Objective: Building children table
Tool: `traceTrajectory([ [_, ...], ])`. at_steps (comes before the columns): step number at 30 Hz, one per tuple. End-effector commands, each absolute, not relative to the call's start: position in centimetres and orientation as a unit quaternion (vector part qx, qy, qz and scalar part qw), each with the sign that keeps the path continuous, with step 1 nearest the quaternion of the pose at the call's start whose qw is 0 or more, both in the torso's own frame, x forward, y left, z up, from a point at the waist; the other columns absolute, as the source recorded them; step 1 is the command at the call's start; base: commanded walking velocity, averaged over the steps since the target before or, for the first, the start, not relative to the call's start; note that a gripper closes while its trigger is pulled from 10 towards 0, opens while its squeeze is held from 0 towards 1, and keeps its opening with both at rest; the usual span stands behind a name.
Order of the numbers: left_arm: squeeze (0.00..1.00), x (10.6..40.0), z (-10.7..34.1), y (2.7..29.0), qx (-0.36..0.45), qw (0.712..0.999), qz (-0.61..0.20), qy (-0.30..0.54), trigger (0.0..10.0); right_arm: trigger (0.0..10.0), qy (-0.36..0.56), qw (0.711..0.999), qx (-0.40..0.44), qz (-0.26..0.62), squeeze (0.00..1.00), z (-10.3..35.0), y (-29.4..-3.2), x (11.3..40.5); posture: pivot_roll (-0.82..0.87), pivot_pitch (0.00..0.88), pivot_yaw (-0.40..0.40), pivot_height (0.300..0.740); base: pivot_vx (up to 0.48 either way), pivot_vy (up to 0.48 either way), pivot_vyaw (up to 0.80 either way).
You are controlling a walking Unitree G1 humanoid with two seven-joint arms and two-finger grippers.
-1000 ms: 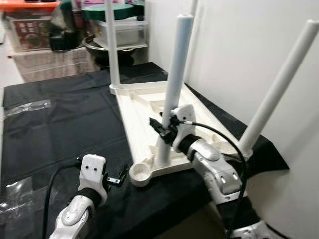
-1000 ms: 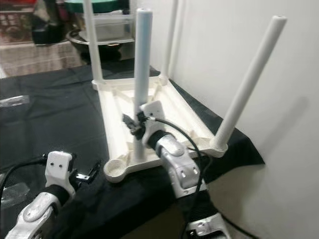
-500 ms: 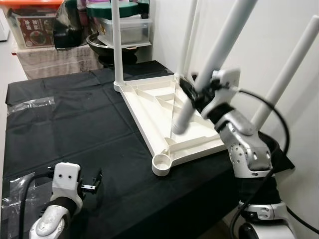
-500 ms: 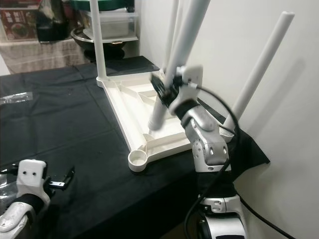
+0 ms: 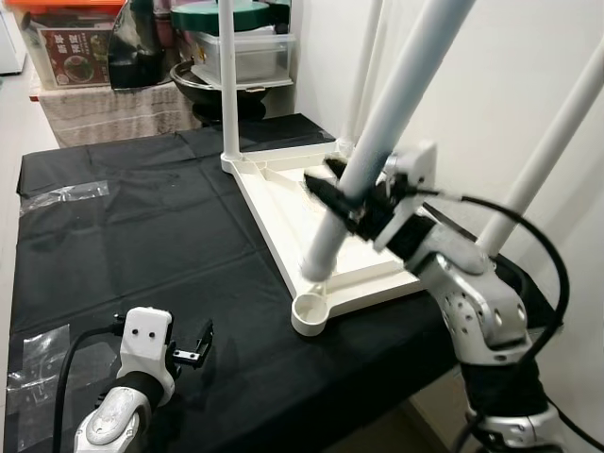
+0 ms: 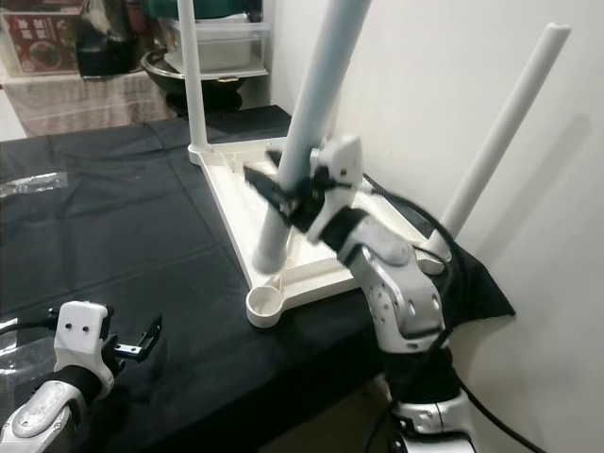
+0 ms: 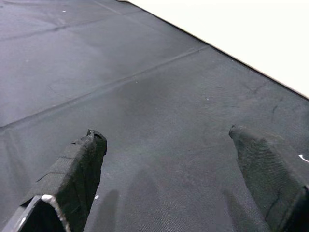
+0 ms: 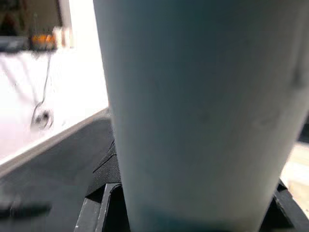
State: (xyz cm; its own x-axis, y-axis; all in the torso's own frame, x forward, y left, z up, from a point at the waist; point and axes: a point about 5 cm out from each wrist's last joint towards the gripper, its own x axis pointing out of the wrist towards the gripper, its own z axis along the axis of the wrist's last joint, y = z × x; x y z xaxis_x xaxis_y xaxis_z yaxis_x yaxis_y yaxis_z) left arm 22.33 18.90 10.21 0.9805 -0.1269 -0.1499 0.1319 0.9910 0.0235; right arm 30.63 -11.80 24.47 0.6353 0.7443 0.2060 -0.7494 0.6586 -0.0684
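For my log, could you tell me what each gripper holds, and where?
Right gripper clamps the loose table leg on its lower shaft; left gripper holds nothing.

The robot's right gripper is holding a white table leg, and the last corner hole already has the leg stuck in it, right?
Not quite. The right gripper does hold the white table leg, but the corner socket is still empty; the leg's lower end hangs tilted above it, as the left eye view shows.
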Motion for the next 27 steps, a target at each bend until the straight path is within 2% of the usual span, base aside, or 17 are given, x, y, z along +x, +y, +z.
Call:
traceTrajectory([
  [1,0.0,22.3,10.2,19.0,0.019,0.995,-0.068,0.076,10.0,10.0,-0.113,0.894,0.01,0.433,0.0,24.7,-11.6,30.1,0.09,0.0,-0.091,0.74,0.0,0.0,0.0],
  [8,0.0,22.4,10.3,18.6,0.015,0.994,-0.073,0.075,10.0,10.0,-0.079,0.891,0.029,0.446,0.0,22.5,-10.6,29.5,0.08,0.0,-0.085,0.74,0.0,0.0,0.0],
  [17,0.0,22.4,10.4,18.6,0.014,0.994,-0.076,0.073,10.0,10.0,-0.066,0.892,0.033,0.447,0.0,21.5,-9.9,30.4,0.1,0.0,-0.089,0.74,0.0,0.0,0.0],
  [24,0.0,22.2,10.3,18.4,0.011,0.994,-0.076,0.073,10.0,10.0,-0.05,0.893,0.015,0.447,0.0,21.0,-10.6,31.6,0.1,0.0,-0.098,0.74,0.0,0.0,0.0],
  [27,0.0,22.1,10.2,18.1,0.009,0.994,-0.081,0.075,10.0,10.0,-0.038,0.901,0.012,0.431,0.0,20.8,-12.0,32.5,0.1,0.0,-0.096,0.74,0.0,0.0,0.0],
])
